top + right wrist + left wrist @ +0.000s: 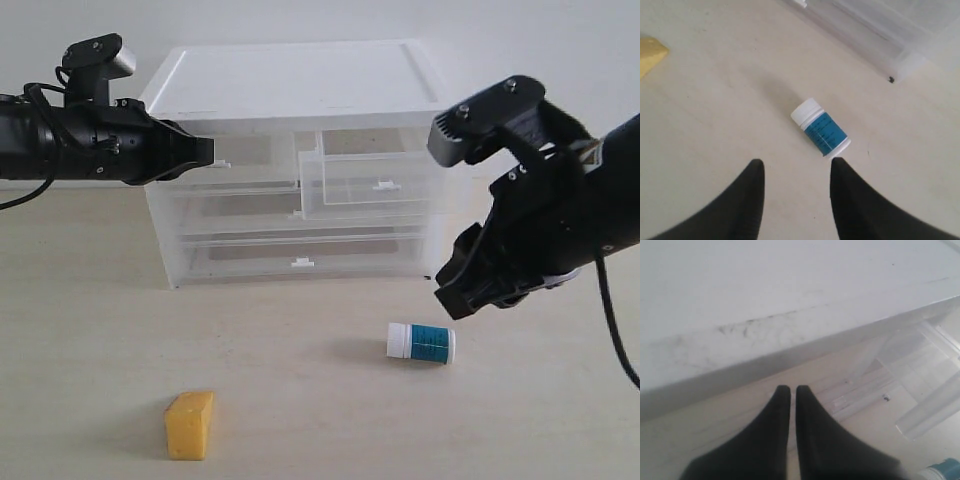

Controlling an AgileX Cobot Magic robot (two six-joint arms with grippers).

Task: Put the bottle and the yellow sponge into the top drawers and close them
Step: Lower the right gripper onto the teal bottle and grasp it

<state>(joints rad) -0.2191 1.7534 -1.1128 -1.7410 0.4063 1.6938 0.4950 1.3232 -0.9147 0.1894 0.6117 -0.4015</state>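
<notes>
The bottle [421, 343] [821, 129], white with a teal label, lies on its side on the table in front of the cabinet. The yellow sponge [189, 425] [650, 52] stands nearer the front, to the left. Of the top drawers, the right one [372, 178] is pulled out and the left one [245, 152] sits in. My left gripper [207, 152] [790, 388] is shut and empty, its tips at the left drawer's tab handle [222, 163]. My right gripper [450, 297] [795, 167] hangs open just above and right of the bottle, holding nothing.
The translucent drawer cabinet [290, 80] [765, 290] [880, 30] stands at the back middle, with two full-width drawers [300, 255] below the top ones. The open top right drawer juts forward over the table. A corner of the bottle [945, 470] shows in the left wrist view.
</notes>
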